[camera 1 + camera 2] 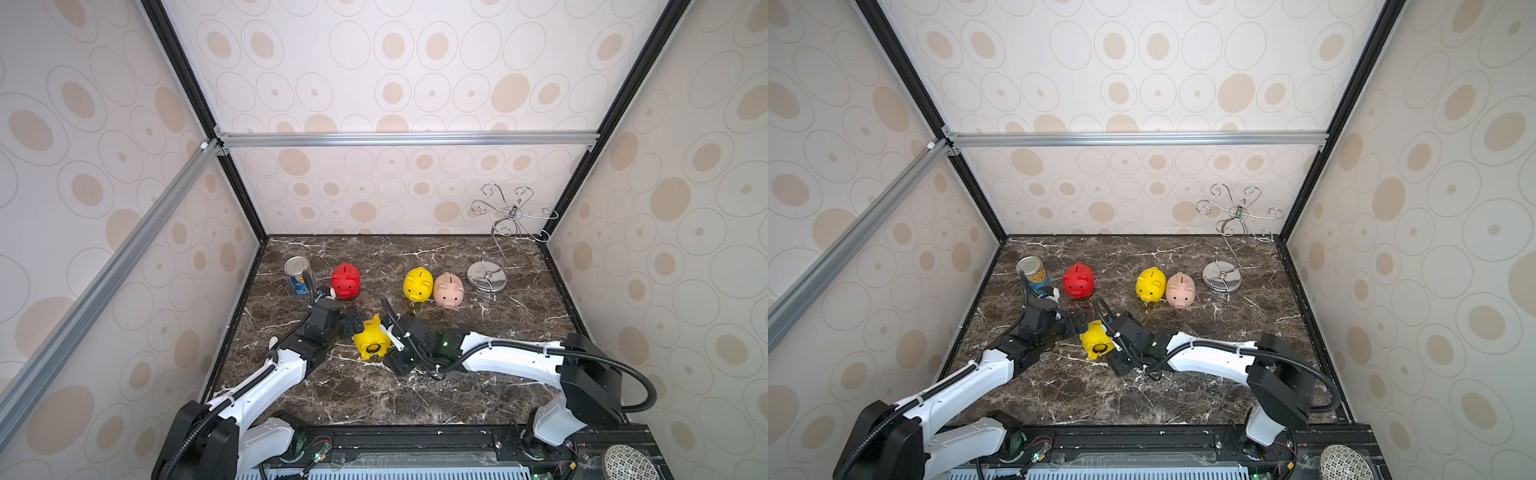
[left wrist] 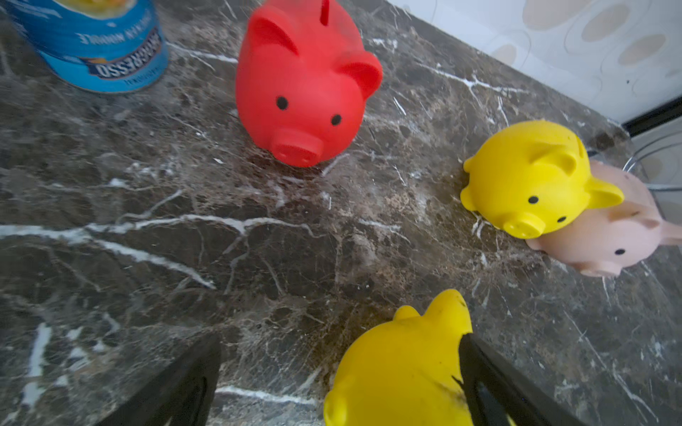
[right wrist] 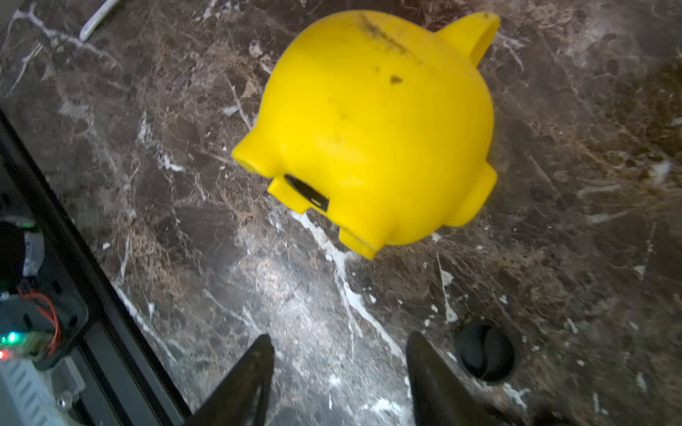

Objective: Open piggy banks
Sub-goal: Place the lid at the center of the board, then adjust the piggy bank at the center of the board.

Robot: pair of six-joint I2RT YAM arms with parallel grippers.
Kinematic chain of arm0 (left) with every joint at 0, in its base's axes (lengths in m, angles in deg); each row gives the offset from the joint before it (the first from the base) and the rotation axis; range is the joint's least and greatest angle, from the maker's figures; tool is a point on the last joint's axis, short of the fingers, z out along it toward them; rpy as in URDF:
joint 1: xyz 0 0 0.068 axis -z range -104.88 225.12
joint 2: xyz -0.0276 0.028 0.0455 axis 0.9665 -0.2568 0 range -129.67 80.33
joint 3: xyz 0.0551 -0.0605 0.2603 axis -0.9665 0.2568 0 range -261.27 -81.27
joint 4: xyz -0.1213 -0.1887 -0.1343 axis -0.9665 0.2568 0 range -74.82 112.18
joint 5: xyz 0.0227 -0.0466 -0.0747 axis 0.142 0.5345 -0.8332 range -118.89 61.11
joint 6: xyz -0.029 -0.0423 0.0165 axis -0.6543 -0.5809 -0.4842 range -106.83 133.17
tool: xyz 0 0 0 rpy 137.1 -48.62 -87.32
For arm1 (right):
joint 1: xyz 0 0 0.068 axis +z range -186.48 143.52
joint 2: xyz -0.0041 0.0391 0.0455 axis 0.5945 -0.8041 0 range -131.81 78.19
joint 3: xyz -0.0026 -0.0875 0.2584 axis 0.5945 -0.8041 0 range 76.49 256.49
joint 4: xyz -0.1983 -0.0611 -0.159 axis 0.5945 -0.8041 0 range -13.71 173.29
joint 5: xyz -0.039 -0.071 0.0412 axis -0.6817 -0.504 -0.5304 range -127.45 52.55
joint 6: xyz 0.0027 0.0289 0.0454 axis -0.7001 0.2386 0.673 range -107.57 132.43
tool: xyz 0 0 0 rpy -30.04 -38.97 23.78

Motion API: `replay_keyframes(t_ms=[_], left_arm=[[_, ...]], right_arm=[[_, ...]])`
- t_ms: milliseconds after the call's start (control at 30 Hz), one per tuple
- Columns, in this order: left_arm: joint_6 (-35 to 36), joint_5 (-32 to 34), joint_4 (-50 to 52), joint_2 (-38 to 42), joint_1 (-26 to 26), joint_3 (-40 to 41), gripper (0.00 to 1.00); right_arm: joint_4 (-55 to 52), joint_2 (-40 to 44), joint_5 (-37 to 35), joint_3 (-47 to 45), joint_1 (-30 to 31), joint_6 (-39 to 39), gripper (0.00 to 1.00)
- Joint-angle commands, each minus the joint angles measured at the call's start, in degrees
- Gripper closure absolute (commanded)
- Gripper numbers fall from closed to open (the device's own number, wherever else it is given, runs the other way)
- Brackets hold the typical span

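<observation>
A yellow piggy bank (image 1: pixel 371 340) (image 1: pixel 1096 343) lies tipped over mid-table, its underside with a dark round spot turned toward the front edge. My left gripper (image 1: pixel 352 326) (image 2: pixel 339 369) is open wide; the pig (image 2: pixel 398 369) rests against one finger (image 2: pixel 483 372), far from the other finger. My right gripper (image 1: pixel 392 347) (image 3: pixel 339 354) is open and empty, its tips short of that pig (image 3: pixel 372 129). A small black round plug (image 3: pixel 485 354) lies on the marble beside one right finger. Farther back stand a red pig (image 1: pixel 345 280), a second yellow pig (image 1: pixel 417 284) and a pale pink pig (image 1: pixel 449 289).
A blue-labelled tin can (image 1: pixel 298 274) stands at the back left, close behind my left wrist. A chrome wire stand (image 1: pixel 488 276) occupies the back right corner. Patterned walls enclose the marble table (image 1: pixel 374 399) on three sides, and a black rail runs along its front edge.
</observation>
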Motion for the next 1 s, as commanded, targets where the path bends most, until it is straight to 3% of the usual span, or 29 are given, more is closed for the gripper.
replay_keyframes(t_ms=[0,300,800,967], left_arm=[[-2.2,1.0,0.7,2.9,-1.0,0.6,0.00],[-1.5,-1.0,1.3,3.6,-1.2,0.8,0.00],[1.1,-6.5,0.1,-0.1,-1.0,-2.6,0.00],[2.0,-8.2,-1.4,-4.0,-0.9,-5.3,0.00]], right_arm=[[-0.3,-2.2,-5.0,3.8,-0.2,-1.4,0.33],[-4.2,-6.9,-7.3,9.2,-7.0,-5.0,0.39],[-7.7,1.0,-14.3,7.0,-13.3,-9.0,0.42],[-7.2,4.6,-8.0,4.4,-12.5,-7.4,0.42]])
